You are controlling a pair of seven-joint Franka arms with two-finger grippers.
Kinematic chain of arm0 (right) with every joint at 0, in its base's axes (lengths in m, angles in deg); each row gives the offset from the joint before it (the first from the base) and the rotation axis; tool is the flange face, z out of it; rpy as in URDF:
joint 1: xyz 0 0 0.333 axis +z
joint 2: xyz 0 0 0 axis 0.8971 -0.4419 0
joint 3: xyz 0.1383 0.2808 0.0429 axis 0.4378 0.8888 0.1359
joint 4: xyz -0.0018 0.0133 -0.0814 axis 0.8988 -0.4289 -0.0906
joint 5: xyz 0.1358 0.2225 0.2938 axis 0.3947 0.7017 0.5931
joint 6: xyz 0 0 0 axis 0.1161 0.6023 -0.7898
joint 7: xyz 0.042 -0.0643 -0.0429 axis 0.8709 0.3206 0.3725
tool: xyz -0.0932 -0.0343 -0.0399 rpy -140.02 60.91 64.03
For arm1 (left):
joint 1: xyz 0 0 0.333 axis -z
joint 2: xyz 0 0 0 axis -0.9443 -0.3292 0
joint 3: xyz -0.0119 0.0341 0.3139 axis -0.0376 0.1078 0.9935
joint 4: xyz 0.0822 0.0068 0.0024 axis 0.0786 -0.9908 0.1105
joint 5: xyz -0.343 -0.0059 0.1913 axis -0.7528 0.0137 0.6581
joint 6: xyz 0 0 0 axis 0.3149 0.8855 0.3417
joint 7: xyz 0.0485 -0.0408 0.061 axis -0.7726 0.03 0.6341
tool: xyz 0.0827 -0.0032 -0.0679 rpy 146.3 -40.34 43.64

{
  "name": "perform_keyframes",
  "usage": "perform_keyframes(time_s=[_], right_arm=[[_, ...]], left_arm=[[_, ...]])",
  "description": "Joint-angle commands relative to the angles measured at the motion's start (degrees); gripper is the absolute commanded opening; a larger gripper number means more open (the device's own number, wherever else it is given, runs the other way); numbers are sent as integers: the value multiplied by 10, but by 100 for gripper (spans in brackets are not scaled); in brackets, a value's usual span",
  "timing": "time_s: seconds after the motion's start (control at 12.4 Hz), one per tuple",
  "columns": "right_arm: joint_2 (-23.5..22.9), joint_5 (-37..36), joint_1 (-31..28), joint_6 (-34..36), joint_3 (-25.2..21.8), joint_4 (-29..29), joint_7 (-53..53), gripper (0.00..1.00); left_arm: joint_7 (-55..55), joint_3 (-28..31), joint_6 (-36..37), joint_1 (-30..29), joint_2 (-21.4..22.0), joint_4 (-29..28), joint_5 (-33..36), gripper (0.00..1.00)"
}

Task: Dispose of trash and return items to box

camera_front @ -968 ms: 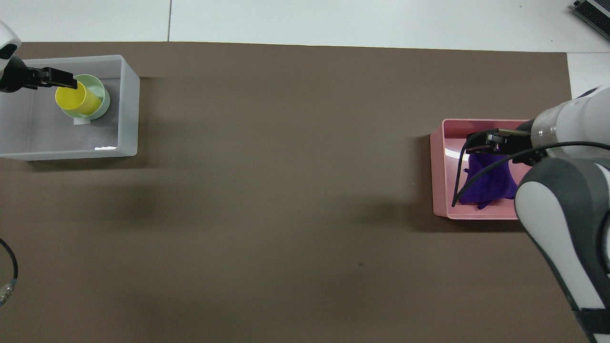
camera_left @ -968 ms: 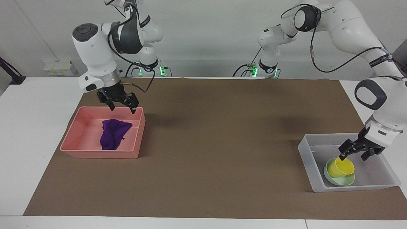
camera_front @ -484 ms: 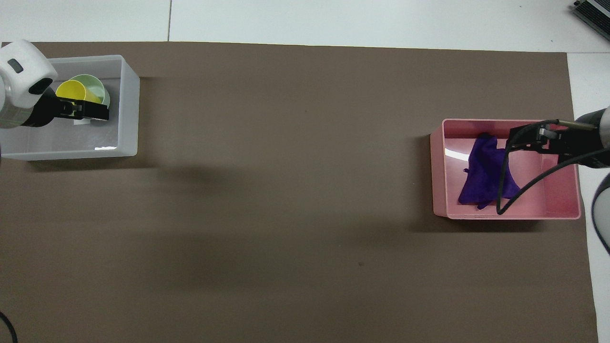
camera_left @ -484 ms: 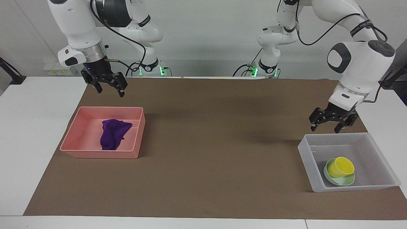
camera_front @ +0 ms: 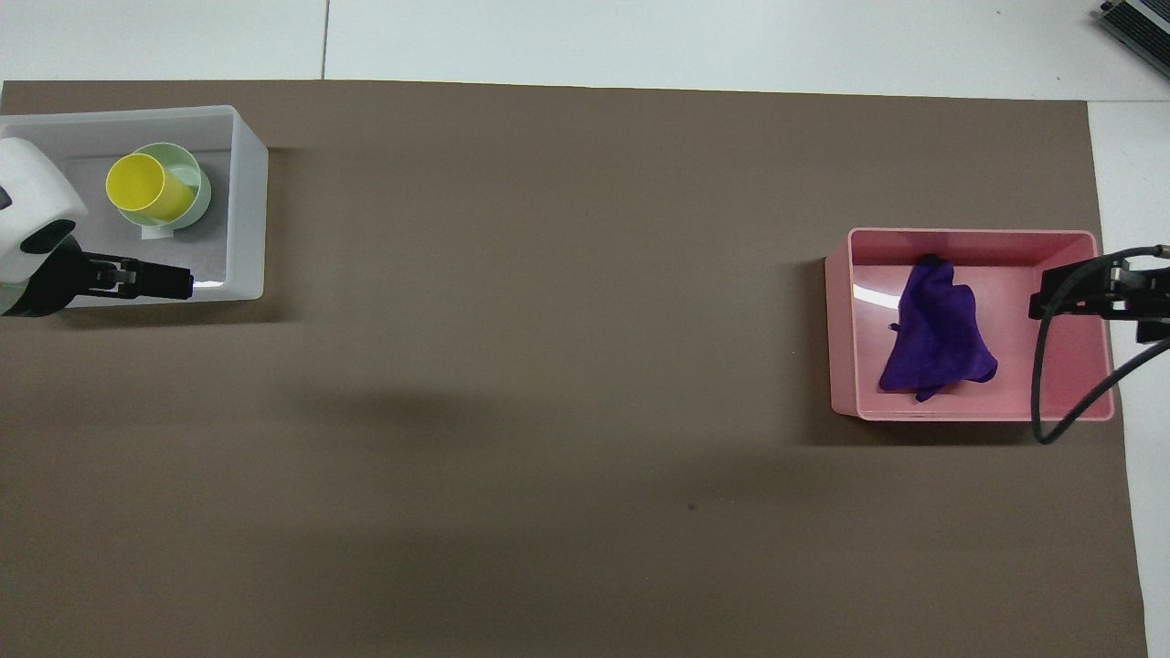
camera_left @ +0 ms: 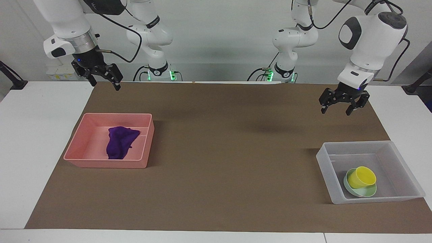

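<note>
In the overhead view the right gripper (camera_front: 1051, 294) is cut off at the right edge of the frame, and the left gripper (camera_front: 174, 281) shows only its white housing and dark fingers at the left edge, so the facing view tells more. There the left gripper (camera_left: 337, 107) hangs at the upper right and the right gripper (camera_left: 103, 81) at the upper left, each with jaws apart and empty.

The purple rag (camera_left: 119, 141) lies crumpled in the pink tray (camera_left: 108, 163) at the left of the facing frame. At the lower right, the yellow cup (camera_left: 361, 177) sits tilted in the mint-green bowl (camera_left: 366, 193) inside the clear box (camera_left: 371, 197). Its sticker is mostly covered. Bare brown mat (camera_left: 229, 162) on the counter fills the whole middle.
</note>
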Motion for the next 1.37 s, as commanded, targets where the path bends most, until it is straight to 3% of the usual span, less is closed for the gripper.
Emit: perform_keyframes(time_s=[0.0,0.32,0.56,0.81,1.29], right_arm=[[13,0,-9,10,5,-17,11,100],[12,1,-16,7,5,-16,13,100],[12,2,-16,8,5,-16,14,100],[12,2,-16,8,6,-16,14,100],[12,3,-16,8,6,-16,14,100]], left_arm=[[5,5,47,8,-18,64,14,100],[4,6,140,8,-42,152,17,100],[6,10,172,28,-17,147,14,100],[7,78,181,106,-15,146,16,100],[9,92,208,100,-15,145,16,100]])
